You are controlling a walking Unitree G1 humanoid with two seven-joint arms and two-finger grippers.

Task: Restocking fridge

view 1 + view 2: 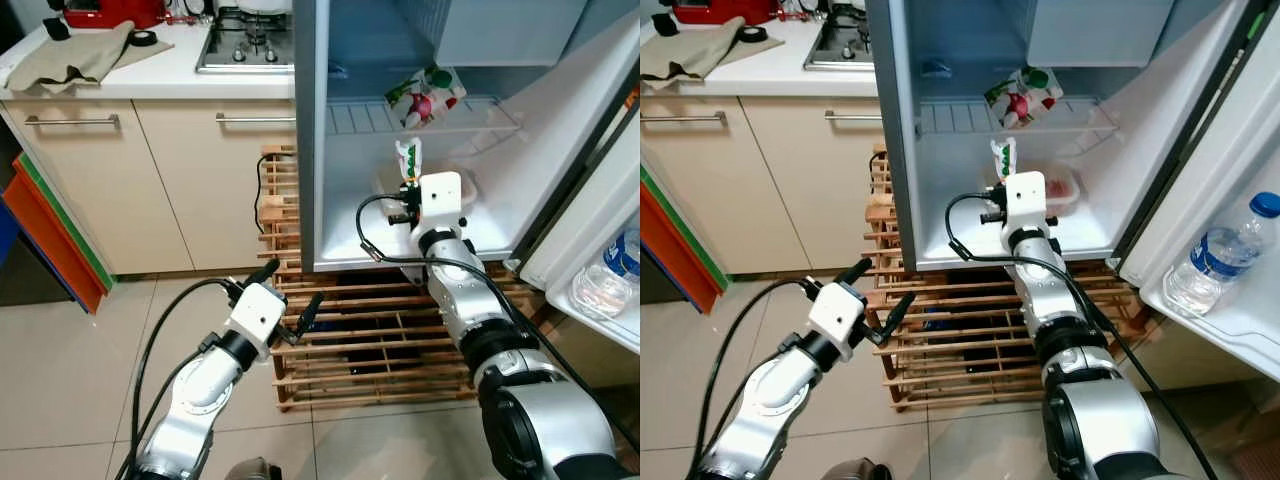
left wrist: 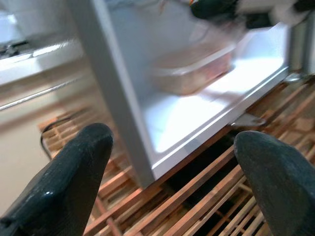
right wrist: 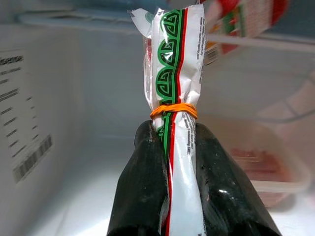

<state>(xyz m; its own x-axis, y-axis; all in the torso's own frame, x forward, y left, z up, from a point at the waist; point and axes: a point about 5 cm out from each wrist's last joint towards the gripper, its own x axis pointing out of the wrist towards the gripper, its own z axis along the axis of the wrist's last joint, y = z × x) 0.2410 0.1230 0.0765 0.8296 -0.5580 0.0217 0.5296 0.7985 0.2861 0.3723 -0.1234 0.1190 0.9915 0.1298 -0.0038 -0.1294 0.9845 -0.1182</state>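
My right gripper point(image 1: 410, 185) reaches into the open fridge point(image 1: 305, 150) just above its bottom floor, shut on a rolled white packet point(image 3: 177, 73) with green and red print and an orange rubber band. The packet stands upright between the fingers point(image 3: 142, 187). Behind it on the fridge floor lies a clear plastic container point(image 3: 266, 167) with reddish food. A red-and-green pouch point(image 1: 425, 95) lies on the wire shelf point(image 1: 350, 115) above. My left gripper point(image 1: 290, 300) hangs open over the wooden slat pallet point(image 1: 350, 340), outside the fridge, holding nothing.
The fridge door point(image 1: 1230, 250) stands open on the right with a water bottle point(image 1: 1215, 260) in its rack. Kitchen cabinets point(image 1: 150, 180) and a counter with a hob point(image 1: 245, 45) and a cloth point(image 1: 70, 55) stand to the left. Tiled floor point(image 1: 80, 380) lies before them.
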